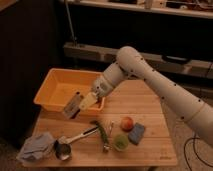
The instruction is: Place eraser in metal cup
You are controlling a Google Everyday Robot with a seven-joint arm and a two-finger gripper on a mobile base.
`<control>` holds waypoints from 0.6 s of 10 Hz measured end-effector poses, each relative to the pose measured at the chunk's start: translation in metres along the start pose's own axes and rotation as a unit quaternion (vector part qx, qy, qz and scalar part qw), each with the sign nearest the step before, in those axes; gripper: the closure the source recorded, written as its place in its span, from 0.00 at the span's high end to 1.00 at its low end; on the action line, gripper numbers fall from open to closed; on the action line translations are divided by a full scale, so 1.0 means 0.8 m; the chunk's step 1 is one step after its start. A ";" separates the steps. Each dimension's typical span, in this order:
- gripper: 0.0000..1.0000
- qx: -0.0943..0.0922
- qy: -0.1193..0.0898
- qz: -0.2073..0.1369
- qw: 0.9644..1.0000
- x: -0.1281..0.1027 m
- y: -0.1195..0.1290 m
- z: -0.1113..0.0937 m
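Gripper (84, 102) clamped shut on the eraser (73, 106)
The eraser hangs tilted over the front wall of an orange bin (50, 82); the metal cup (62, 149) rests on the wooden table (150, 107) below, apart from it

My pale yellow gripper (86, 101) is hanging by the front wall of the orange-yellow tub (50, 82), pinching the eraser (73, 105), which is showing a grey-tan face and a black underside. My arm (150, 80) is looking white with little dark dots. The metal cup (62, 149) is shining silver. The cloth (36, 146) is looking grey-blue, the sponge (136, 133) blue, the round cup (120, 141) green.
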 end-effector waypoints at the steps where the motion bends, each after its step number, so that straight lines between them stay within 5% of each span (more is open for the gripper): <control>1: 0.00 0.002 -0.019 -0.016 1.000 -0.009 -0.018 0.015; 6: 0.00 0.024 -0.072 -0.028 0.997 -0.065 -0.043 0.057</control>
